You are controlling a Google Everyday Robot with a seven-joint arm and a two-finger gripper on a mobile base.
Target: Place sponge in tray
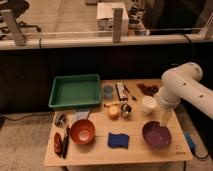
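Tray: behind orange bowl, apart from it. Sponge: flat on tabletop, just right of orange bowl, outside tray. Purple bowl: further right of orange bowl, past sponge. Gripper: pointing down over purple bowl's back rim, fingers spread, nothing held. Sponge left of gripper and nearer table front, not touching.

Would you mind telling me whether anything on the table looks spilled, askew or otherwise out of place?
Nothing stands out. The sponge lies flat on the table, the tray is empty, and the gripper hangs by the purple bowl.
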